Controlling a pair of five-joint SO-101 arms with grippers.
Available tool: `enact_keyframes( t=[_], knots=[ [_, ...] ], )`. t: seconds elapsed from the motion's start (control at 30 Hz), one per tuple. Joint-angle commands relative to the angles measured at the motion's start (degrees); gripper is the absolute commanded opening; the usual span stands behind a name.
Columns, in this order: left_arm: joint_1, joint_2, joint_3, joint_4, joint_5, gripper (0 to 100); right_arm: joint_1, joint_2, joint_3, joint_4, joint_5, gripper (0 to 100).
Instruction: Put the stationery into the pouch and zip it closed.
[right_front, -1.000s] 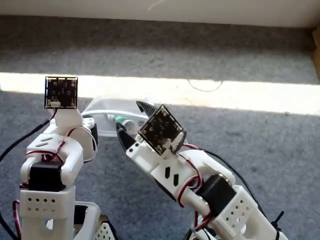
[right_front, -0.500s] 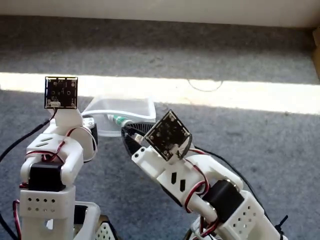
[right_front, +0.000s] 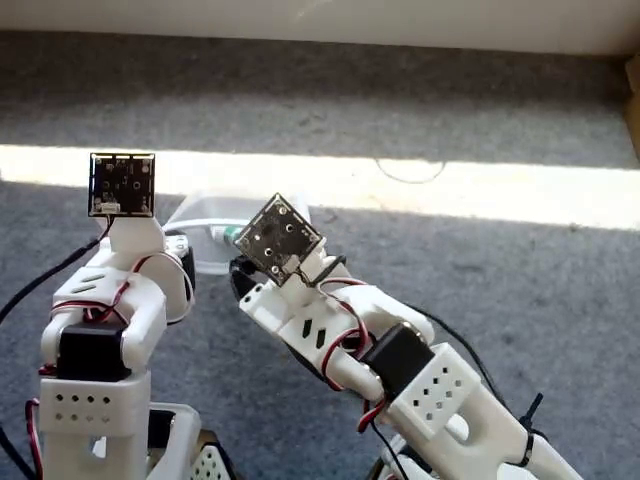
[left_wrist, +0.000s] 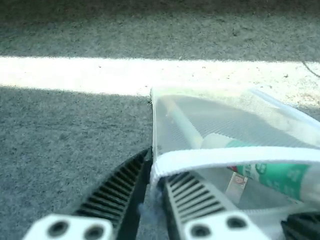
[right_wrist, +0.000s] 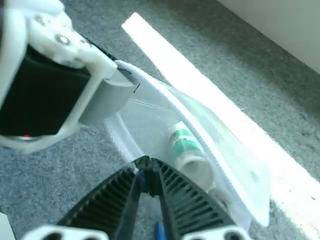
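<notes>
Right jaws have closed on pouch (right_wrist: 235, 160).

Grey carpet (right_front: 480, 270) (sunlit band across it) with a mesh pouch (right_front: 218, 212) on it.

Right tool (right_wrist: 148, 170) nearer the pouch (right_wrist: 227, 152), jaws from apart to together.

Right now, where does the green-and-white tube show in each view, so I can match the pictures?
High view: the green-and-white tube lies in the pouch, left of centre.
Left wrist view: the tube is inside the pouch, behind the white zip edge that the left gripper pinches.
Right wrist view: the tube is inside the pouch, just past the right gripper.
Shared landmark: the sunlit strip beyond the pouch.
</notes>
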Motion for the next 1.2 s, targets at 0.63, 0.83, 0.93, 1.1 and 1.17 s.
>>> enact_keyframes(
  t=[0.63, 0.83, 0.93, 1.1, 1.17],
  knots=[
    [-0.7, -0.9, -0.3, -0.8, -0.4, 1, 4.6, -12.8, -3.2, 10.3, -0.3, 13.2],
    [-0.7, -0.9, -0.3, -0.8, -0.4, 1, 4.6, -13.1, -3.2, 10.2, -4.9, 13.9],
    [-0.7, -0.9, -0.3, -0.8, -0.4, 1, 7.4, -13.1, -3.3, 11.8, -5.1, 13.9],
    [-0.7, -0.9, -0.3, -0.8, -0.4, 1, 13.0, -13.0, -3.4, 12.6, -5.1, 13.9],
    [-2.0, -1.0, -0.3, -0.8, -0.4, 1, 14.4, -12.9, -3.4, 12.6, -5.1, 13.9]
  ],
)
